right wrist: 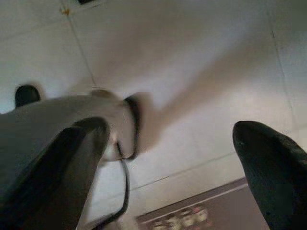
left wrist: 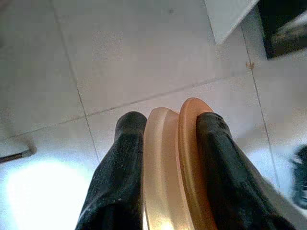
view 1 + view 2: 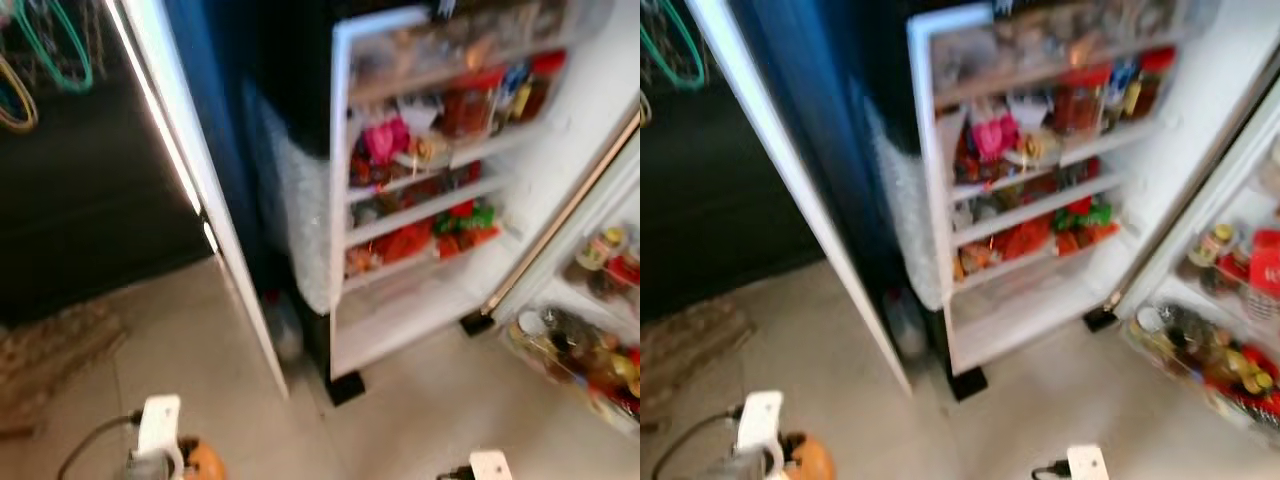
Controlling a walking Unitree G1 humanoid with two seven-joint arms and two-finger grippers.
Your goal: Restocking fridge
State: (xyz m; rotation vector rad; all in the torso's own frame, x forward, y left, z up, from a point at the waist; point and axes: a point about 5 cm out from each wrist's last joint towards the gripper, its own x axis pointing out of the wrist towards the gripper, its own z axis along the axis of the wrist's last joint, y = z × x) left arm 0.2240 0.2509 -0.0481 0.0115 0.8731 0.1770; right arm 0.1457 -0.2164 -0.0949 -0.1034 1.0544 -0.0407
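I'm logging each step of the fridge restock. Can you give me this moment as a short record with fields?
setting: tiled floor in front of an open white fridge door
inside shelves: stocked with red, pink and green packets and bottles, blurred
left gripper: held low, black fingers shut on a round orange and cream lidded container
right gripper: open, holding nothing, above the floor
open fridge door at right: jars and bottles on its racks
stage: container not yet put in the fridge

- Right claw (image 1: pixel 168 167): its two black fingers (image 1: pixel 271 167) stand wide apart.
- Pale tiled floor (image 1: pixel 192 72) lies beyond.
- A silver arm (image 1: pixel 57 120) with a dark cable crosses beside it.
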